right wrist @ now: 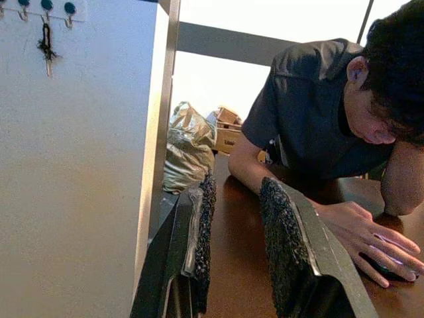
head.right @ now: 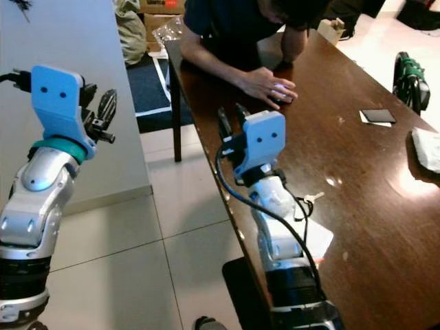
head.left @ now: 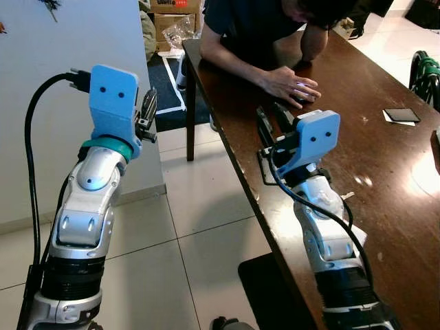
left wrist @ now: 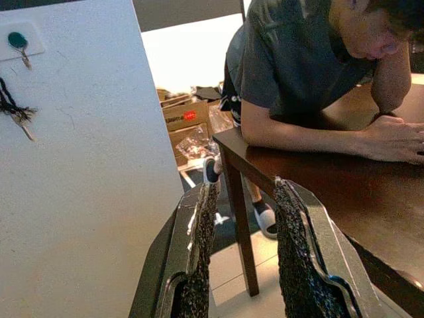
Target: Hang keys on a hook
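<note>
A dark bunch of keys [right wrist: 46, 48] hangs from one of the green-capped hooks [right wrist: 46, 5] high on the white wall [head.left: 62, 137]; it is the same bunch [left wrist: 14, 111] under a hook [left wrist: 18, 41] in the left wrist view. A small silver key [head.right: 313, 197] lies on the brown table [head.left: 385, 179] beside my right forearm. My left gripper [head.left: 148, 110] is raised next to the wall, open and holding nothing. My right gripper [head.left: 271, 120] hovers over the table's left edge, open, with nothing between its fingers [right wrist: 199, 218].
A person leans on the table's far end, one hand [head.left: 292, 82] over a small object on the wood just beyond my right gripper. A black square item [head.left: 401, 115] and a white sheet [head.right: 317, 237] lie on the table. Boxes [head.left: 172, 20] and bags stand behind; tiled floor [head.left: 199, 227] lies between wall and table.
</note>
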`<state>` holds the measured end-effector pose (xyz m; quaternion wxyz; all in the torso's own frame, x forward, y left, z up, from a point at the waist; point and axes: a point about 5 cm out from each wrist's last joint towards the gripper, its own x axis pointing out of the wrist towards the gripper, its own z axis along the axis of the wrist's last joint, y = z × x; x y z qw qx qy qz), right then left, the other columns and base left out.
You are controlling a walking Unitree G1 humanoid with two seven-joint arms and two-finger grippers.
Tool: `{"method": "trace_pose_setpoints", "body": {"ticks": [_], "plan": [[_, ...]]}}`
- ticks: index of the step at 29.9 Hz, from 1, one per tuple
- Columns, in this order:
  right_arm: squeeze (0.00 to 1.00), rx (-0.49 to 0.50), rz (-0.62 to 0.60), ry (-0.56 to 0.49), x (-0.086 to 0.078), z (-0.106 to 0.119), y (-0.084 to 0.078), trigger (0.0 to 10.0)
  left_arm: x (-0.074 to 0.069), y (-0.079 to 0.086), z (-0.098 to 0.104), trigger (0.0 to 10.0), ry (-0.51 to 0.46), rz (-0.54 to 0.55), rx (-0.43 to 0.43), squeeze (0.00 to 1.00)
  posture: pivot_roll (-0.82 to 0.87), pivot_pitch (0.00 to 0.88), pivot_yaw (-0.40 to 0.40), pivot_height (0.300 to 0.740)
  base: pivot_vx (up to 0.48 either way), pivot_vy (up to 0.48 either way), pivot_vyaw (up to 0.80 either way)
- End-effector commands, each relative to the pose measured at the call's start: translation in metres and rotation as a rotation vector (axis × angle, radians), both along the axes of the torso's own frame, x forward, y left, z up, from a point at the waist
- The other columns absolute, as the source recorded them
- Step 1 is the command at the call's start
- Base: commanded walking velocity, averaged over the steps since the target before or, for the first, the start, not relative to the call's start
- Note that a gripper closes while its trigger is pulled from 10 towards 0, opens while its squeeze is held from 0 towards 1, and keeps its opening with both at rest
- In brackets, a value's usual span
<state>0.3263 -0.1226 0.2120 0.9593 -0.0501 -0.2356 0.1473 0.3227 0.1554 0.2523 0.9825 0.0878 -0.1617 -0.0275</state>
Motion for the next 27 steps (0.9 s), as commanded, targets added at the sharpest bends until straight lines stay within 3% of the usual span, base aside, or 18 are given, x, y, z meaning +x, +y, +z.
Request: {"method": "trace_pose_setpoints", "body": {"ticks": [1, 27], "plan": [[0.0, -0.002, -0.002, 0.003, -0.0005, -0.0022, -0.0009, 10.0, -0.001, 0.0016, -0.0009, 10.0, 0.002, 0.008, 0.002, 0.0, 0.07, 0.0, 0.051, 0.74, 0.0, 0.0, 0.0], [0.0, -0.002, 0.001, 0.005, -0.0006, -0.0026, 0.0, 10.0, 0.0018, 0.0073, -0.0039, 10.0, 0.041, 0.046, -0.017, 0.0, 0.07, 0.0, 0.053, 0.74, 0.0, 0.018, 0.0]]}}
